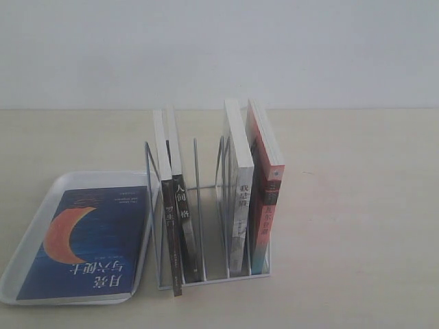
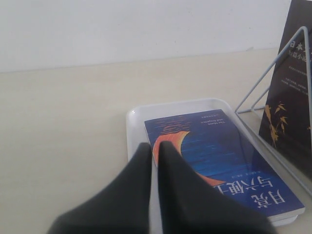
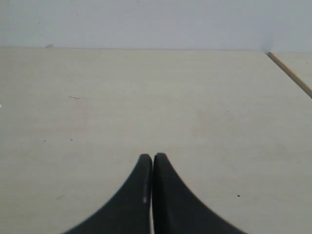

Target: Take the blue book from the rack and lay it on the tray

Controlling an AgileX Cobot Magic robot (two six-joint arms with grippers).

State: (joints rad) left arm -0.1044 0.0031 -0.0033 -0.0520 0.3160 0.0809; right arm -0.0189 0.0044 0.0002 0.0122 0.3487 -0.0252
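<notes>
The blue book (image 1: 92,241) with its orange moon lies flat, cover up, in the white tray (image 1: 31,240) at the left of the exterior view. The left wrist view shows the same blue book (image 2: 219,156) resting in the tray (image 2: 139,119). My left gripper (image 2: 154,145) is held back short of the tray, shut and empty, apart from the book. The white wire rack (image 1: 206,205) stands in the middle. My right gripper (image 3: 152,156) is shut over bare table, holding nothing. Neither gripper shows in the exterior view.
The rack holds a black-spined book (image 1: 180,226) leaning at its left, and a white-spined book (image 1: 241,219) and a red-and-teal-spined book (image 1: 264,212) at its right. A dark book cover (image 2: 292,92) behind the rack's wire sits close to the tray.
</notes>
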